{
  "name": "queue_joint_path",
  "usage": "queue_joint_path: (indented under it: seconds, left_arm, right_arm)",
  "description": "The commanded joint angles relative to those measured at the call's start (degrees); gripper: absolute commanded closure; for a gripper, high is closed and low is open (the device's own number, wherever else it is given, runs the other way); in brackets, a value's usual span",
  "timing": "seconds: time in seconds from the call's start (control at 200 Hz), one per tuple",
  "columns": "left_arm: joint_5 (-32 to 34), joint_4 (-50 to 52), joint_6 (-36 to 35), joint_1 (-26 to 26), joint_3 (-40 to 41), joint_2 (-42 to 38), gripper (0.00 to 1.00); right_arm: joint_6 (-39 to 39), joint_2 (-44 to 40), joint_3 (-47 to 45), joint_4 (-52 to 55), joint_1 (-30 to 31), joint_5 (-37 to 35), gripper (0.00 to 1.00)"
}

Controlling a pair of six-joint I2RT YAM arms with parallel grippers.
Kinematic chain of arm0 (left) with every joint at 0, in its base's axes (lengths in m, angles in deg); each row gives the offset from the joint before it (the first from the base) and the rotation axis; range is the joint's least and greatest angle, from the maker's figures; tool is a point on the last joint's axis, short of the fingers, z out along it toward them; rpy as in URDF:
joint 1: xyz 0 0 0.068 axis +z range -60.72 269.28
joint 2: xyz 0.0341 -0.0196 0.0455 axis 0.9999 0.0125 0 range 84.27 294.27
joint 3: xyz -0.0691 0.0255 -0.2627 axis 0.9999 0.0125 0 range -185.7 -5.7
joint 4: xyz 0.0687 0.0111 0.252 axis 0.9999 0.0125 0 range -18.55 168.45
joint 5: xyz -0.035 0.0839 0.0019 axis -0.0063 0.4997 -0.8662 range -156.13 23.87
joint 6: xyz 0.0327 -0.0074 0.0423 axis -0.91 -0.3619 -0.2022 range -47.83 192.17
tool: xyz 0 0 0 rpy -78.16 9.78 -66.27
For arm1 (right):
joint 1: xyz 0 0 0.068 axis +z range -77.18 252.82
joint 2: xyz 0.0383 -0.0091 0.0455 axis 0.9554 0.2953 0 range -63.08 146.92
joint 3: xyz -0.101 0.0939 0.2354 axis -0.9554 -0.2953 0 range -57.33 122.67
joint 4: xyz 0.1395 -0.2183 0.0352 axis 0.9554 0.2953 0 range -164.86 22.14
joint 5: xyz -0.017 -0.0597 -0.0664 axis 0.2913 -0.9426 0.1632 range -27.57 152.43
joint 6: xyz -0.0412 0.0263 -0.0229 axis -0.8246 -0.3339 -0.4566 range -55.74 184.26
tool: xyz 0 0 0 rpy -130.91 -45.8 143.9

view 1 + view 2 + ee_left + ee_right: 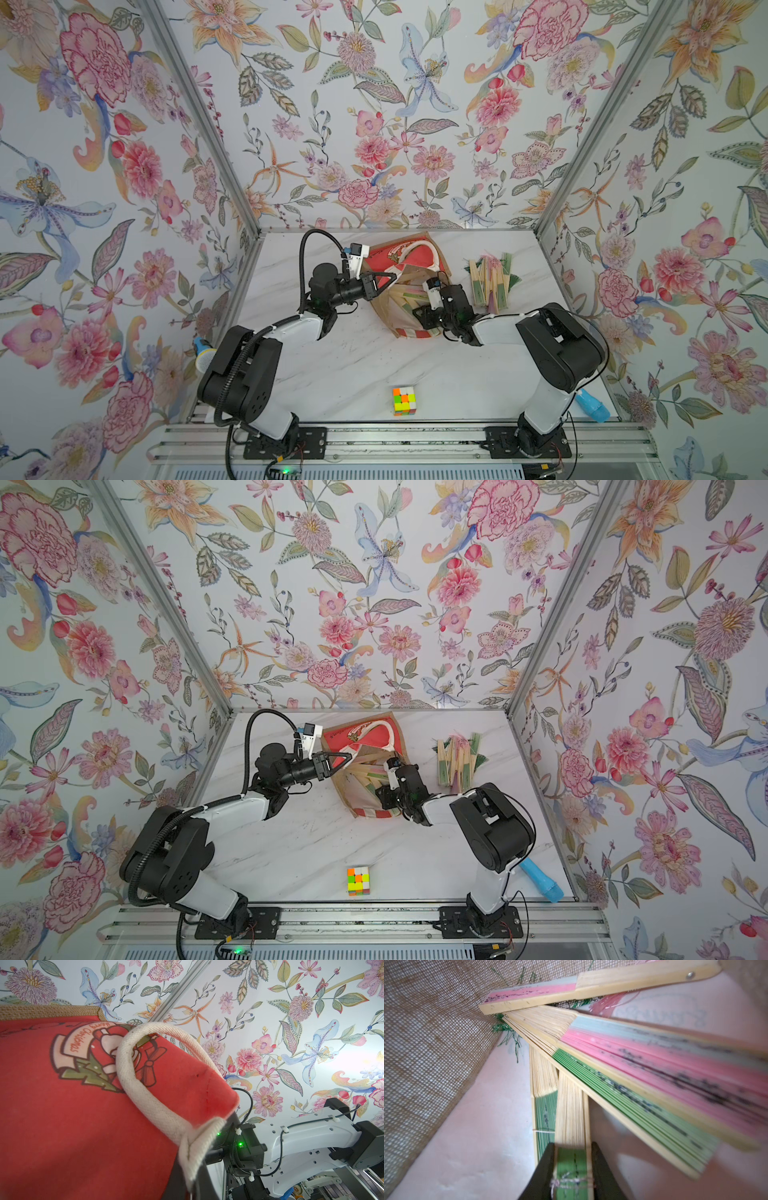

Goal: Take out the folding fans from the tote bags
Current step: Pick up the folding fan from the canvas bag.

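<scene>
The tote bag (397,254) (353,737) lies tipped on the white table at the back, red panel up, mouth toward the arms. My left gripper (392,277) (192,1187) is shut on the bag's rim where the white rope handle (141,1093) is sewn on, holding the mouth up. My right gripper (417,311) (573,1167) reaches inside the bag, and its jaws press both sides of a green folding fan (572,1126). Several more folding fans (654,1076), pink and green, lie beside it inside the bag. Another pile of folding fans (490,282) (457,758) lies on the table to the bag's right.
A colour cube (404,401) (358,881) sits near the table's front edge. A light-blue tube (592,407) (542,881) lies at the front right corner behind the right arm's base. A blue and yellow object (203,353) rests at the left edge. Flowered walls enclose three sides.
</scene>
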Motion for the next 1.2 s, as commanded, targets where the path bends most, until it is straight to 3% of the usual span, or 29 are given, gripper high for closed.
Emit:
queue_joint_path:
  seconds: [0.0, 0.465, 0.736, 1.196]
  left_arm:
    - [-0.2, -0.9, 0.4, 0.0, 0.5, -0.6, 1.00]
    - [-0.5, -3.1, 1.8, 0.0, 0.6, -0.6, 1.00]
    - [-1.4, -6.0, 3.6, -0.1, 0.6, 1.7, 1.00]
    - [-1.5, -6.5, 4.0, 0.0, 0.3, 2.1, 1.00]
  right_arm:
    - [0.7, -3.5, 1.2, 7.6, -0.6, 2.8, 0.79]
    - [-0.2, -15.9, 1.7, 27.4, -0.5, 4.0, 0.80]
    - [-1.5, -18.3, 6.4, 40.0, -1.1, 3.5, 0.80]
    - [-1.4, -30.8, 7.6, 45.4, -2.3, 8.4, 0.81]
